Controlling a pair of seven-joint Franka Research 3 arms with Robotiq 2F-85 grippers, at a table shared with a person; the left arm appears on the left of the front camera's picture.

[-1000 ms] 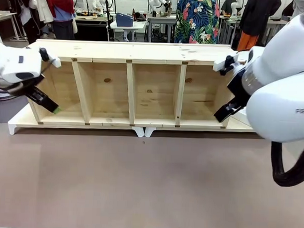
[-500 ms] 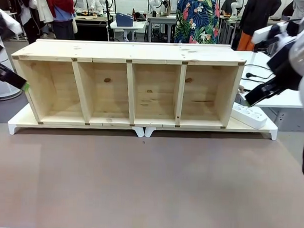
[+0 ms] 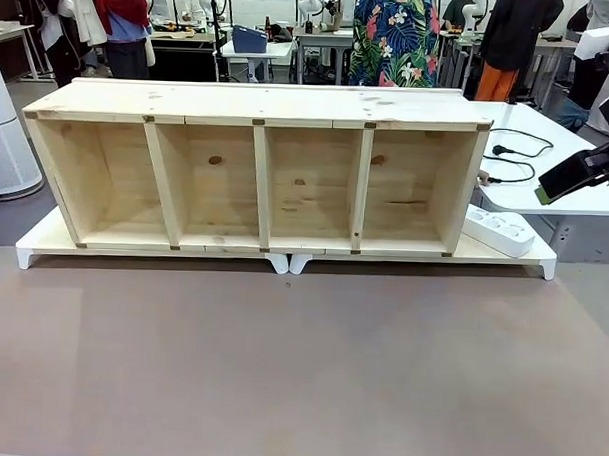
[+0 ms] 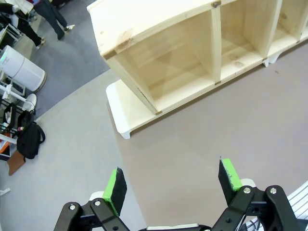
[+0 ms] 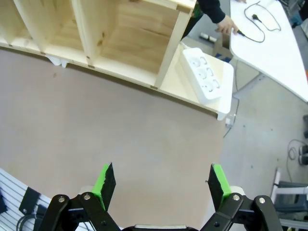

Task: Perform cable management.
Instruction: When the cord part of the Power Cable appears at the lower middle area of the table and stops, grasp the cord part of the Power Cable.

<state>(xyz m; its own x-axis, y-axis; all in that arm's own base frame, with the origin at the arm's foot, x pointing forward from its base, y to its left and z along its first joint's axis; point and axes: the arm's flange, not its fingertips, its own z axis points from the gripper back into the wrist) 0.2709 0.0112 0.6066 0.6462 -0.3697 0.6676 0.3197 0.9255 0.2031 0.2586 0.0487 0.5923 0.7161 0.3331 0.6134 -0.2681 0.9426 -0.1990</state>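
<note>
The cable [image 3: 517, 152] lies in a loose loop on the white side table [image 3: 576, 202] to the right of the wooden shelf [image 3: 257, 166], its small black plug [image 3: 498, 150] free on the tabletop. In the right wrist view the cable [image 5: 263, 37] lies at the top right, with a person's hand [image 5: 225, 24] in a black sleeve touching its near end. My right gripper [image 5: 161, 180] is open and empty, high above the brown table; it shows at the far right edge of the front view [image 3: 561, 182]. My left gripper [image 4: 172, 183] is open and empty out beyond the shelf's left end.
A white multi-socket power strip [image 3: 496, 232] rests on the white base board [image 3: 44, 241] just right of the shelf. The shelf's several compartments hold nothing. The brown tabletop [image 3: 300, 368] stretches in front. People stand at other tables behind.
Both arms have drawn back from the shelf's ends, outward and upward. The left arm has left the front view. The right gripper has gone to the far right edge.
</note>
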